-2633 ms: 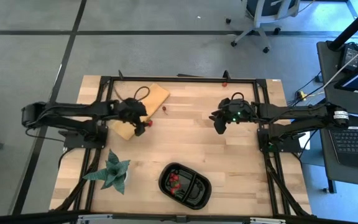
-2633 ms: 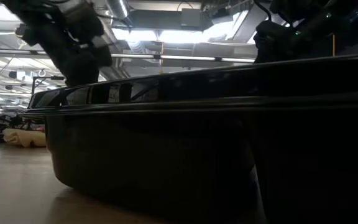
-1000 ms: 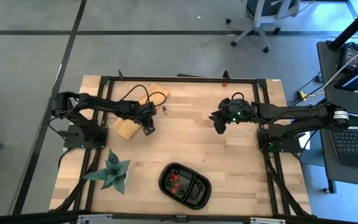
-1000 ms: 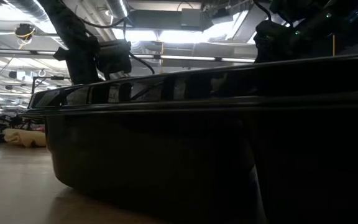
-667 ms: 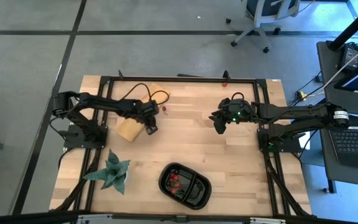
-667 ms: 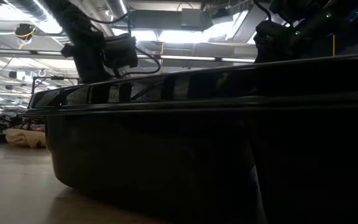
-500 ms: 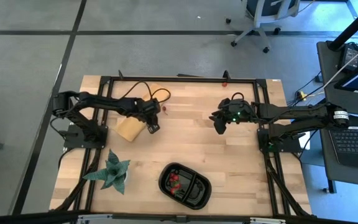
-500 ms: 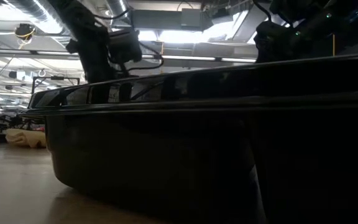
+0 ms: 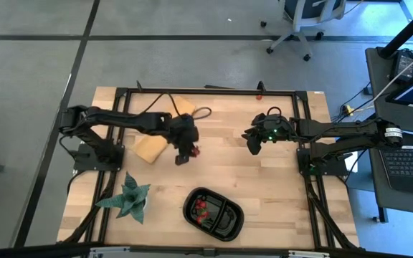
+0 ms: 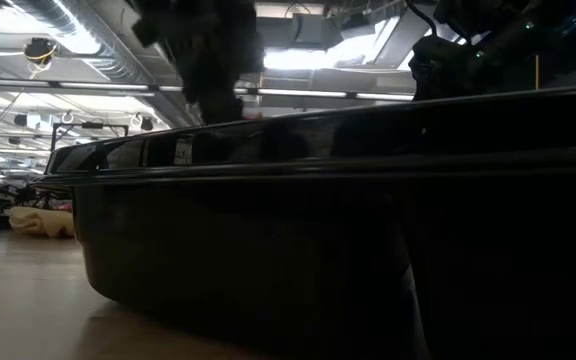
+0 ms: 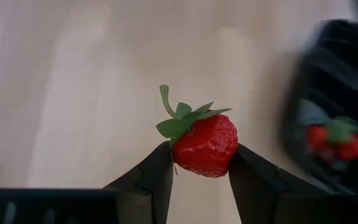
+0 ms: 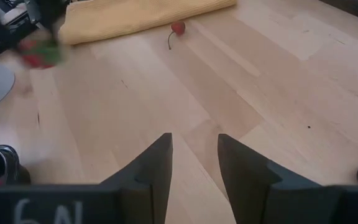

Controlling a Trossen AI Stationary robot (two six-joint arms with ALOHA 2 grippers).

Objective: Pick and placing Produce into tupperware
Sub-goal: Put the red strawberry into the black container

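Red strawberry (image 11: 204, 144) pinched in left pincer (image 11: 199, 167); tupperware (image 11: 334, 112) ahead.

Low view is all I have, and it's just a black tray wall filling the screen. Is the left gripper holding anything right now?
Observer: Yes. The left gripper is shut on a strawberry, pinched between its two fingers.
Operator: Where is it compared with the tray?
Observer: From above, the left gripper is over bare table, short of the tray, which sits near the front edge.
Operator: Anything in the tray already?
Observer: A few red fruits lie in its left compartment.
Operator: And the right arm?
Observer: The right gripper is open and empty, over the table's right side, away from the tray.
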